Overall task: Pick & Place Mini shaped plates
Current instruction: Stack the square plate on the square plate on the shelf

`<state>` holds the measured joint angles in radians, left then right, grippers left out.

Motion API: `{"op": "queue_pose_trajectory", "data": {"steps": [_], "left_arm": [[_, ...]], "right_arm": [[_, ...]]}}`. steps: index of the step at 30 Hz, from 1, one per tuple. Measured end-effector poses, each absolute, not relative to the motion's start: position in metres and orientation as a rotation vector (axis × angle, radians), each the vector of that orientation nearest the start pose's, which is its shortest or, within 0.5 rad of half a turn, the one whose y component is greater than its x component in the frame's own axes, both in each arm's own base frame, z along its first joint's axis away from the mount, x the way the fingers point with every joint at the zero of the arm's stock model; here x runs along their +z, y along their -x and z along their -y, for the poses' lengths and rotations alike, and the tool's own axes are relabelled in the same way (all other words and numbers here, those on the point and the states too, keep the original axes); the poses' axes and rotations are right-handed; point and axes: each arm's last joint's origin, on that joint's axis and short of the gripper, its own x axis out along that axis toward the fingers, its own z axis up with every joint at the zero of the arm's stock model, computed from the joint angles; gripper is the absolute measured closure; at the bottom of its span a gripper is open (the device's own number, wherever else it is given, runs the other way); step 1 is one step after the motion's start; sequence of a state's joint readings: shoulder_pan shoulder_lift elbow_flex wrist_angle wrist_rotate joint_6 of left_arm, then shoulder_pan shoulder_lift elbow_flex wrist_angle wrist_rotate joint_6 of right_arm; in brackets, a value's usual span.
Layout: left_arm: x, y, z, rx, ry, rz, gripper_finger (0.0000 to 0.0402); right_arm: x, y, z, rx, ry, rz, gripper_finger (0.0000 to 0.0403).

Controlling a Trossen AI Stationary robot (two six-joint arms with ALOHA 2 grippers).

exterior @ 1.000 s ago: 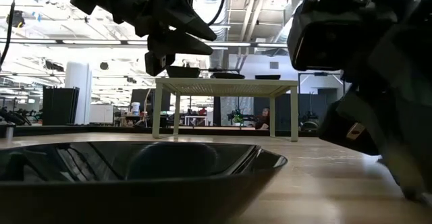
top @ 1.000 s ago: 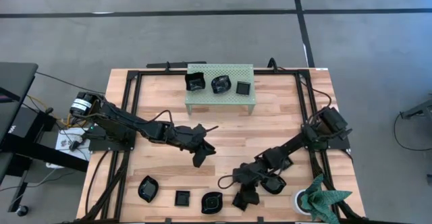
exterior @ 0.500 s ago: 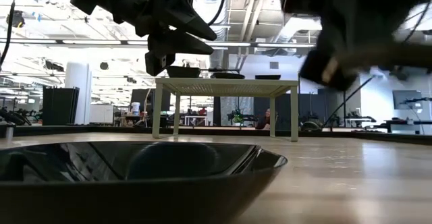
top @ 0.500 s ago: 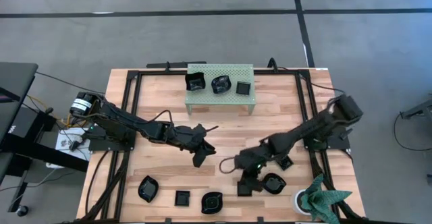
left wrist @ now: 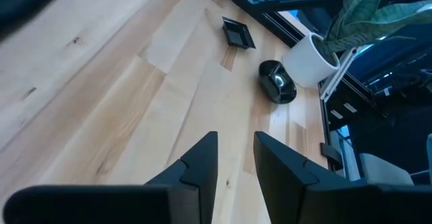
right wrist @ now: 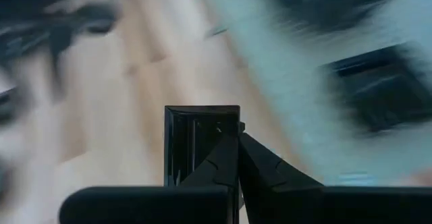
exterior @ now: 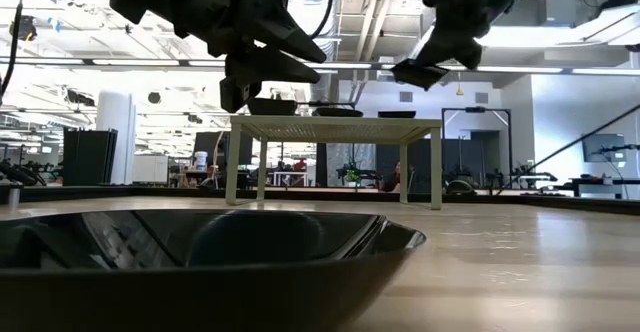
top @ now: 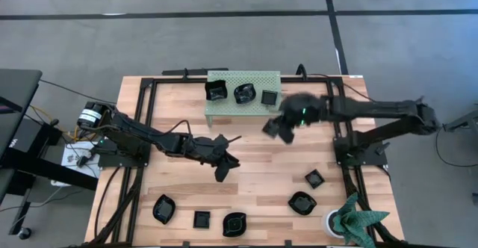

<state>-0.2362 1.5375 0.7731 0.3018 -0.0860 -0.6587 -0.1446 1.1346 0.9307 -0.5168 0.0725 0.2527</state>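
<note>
Pale wood planks make up the worktop (top: 254, 147), framed in black rails, with a pale green perforated rack (top: 244, 107) at its far edge already carrying three glossy black plates (top: 243, 93). Half a second ago the right gripper (top: 278, 128) was low over the near edge, just right of the middle; now it has swung up beside the rack's right end, fingers pinched on a small square plate (right wrist: 200, 142) with a raised rim, held clear of the wood. That suggests the pick is done and the placing on the rack comes next. Two plates (top: 302, 202), a small square one and a rounder one, lie near the right edge, and three more (top: 202, 219), leaf-like, square and wavy-edged, sit along the near edge. The left gripper (top: 221, 163) hovers unmoved over mid-worktop, fingers a little apart and empty. A white pot (top: 334, 222) with a plant stands in the near right corner.
</note>
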Motion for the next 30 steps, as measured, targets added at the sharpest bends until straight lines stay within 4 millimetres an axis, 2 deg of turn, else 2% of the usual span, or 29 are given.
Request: {"op": "queue_pose_trajectory", "data": {"steps": [6,11,19,26,30], "left_arm": [[0.199,-0.309,0.066,0.024,0.577,-0.476,0.0304],[0.199,-0.31,0.061,0.038,0.581,-0.47,0.0304],[0.199,-0.311,0.061,0.039,0.582,-0.467,0.0304],[0.199,-0.311,0.06,0.031,0.552,-0.466,0.0304],[0.199,-0.311,0.06,0.031,0.55,-0.466,0.0304]], "right_arm": [[0.305,-0.219,0.096,-0.517,-0.299,-0.624,0.0402],[0.304,-0.233,0.129,-0.409,-0.257,-0.679,0.0402],[0.331,-0.252,0.161,-0.347,-0.203,-0.907,0.0403],[0.322,-0.273,0.175,-0.282,-0.22,-1.038,0.0403],[0.316,-0.279,0.177,-0.256,-0.216,-1.085,0.0403]]}}
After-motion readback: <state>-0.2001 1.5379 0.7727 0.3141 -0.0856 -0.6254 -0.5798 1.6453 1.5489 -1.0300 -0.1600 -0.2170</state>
